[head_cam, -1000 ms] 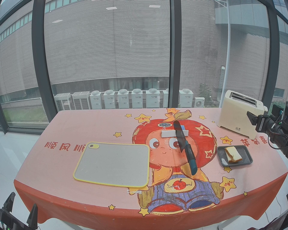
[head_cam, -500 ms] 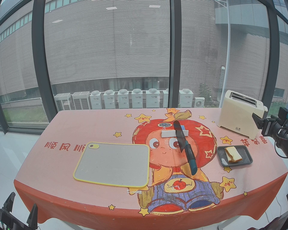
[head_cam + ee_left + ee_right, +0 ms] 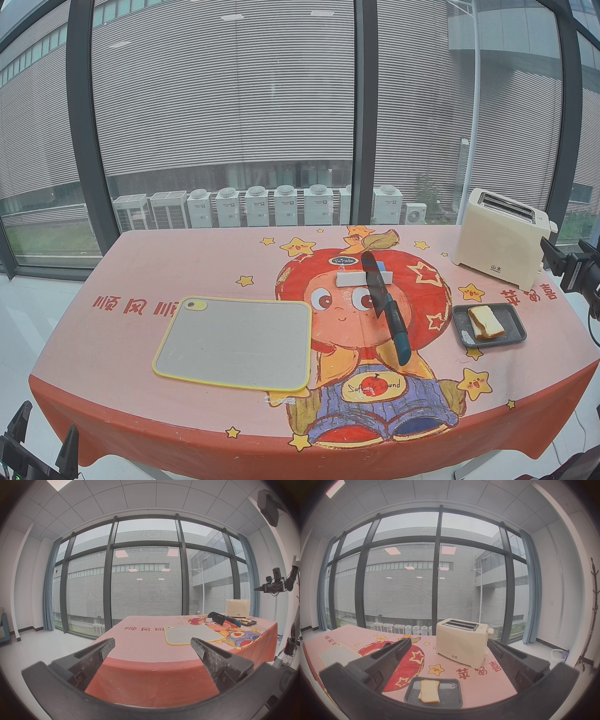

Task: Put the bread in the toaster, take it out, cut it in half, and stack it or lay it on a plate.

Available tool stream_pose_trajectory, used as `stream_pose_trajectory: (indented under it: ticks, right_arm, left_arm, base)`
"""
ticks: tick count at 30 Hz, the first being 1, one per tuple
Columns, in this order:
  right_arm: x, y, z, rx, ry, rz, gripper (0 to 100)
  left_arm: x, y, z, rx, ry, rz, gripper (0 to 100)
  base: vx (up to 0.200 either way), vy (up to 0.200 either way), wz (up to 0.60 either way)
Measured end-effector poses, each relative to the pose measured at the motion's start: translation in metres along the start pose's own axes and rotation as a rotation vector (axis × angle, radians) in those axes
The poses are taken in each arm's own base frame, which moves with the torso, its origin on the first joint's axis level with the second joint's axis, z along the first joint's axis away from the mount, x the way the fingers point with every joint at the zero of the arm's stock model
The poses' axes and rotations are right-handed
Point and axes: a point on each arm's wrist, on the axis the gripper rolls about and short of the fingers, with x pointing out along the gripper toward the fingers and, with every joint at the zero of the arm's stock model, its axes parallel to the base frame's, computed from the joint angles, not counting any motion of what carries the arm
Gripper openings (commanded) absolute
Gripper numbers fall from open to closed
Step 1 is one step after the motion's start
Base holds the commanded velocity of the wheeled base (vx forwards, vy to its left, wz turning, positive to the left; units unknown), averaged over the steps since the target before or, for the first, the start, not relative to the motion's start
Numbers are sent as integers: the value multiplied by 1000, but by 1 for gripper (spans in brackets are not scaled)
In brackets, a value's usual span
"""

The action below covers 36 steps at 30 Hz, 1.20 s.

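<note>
A slice of bread (image 3: 485, 322) lies in a small dark tray (image 3: 514, 326) at the table's right, in front of the cream toaster (image 3: 500, 237). A blue-handled knife (image 3: 387, 306) rests with its dark blade on a white block (image 3: 350, 279) mid-table. My right gripper (image 3: 556, 256) hangs open and empty off the table's right edge, beside the toaster. In the right wrist view the bread (image 3: 429, 691), its tray (image 3: 450, 695) and the toaster (image 3: 461, 642) lie beyond the open right gripper (image 3: 448, 643). My left gripper (image 3: 152, 642) is open and empty, low before the table's front left corner (image 3: 45, 434).
A grey cutting board (image 3: 234, 342) with a yellow rim lies at the table's front left, with bare cloth all around it. The board (image 3: 190, 634) and knife (image 3: 223, 618) show far off in the left wrist view. A window wall stands behind the table.
My right gripper has drawn back to the right, away from the toaster and off past the table's edge. The left gripper, bread, knife and board have not moved.
</note>
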Motion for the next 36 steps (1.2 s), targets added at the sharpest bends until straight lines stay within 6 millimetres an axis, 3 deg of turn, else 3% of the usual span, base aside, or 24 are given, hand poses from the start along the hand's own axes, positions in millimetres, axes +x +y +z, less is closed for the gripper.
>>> stream_pose_trajectory:
  ticks: [36]
  right_arm:
    - [-46, -8, 2, -43, -109, -4, 100]
  left_arm:
    - [0, 0, 0, 0, 0, 0, 100]
  base:
    - [0, 0, 0]
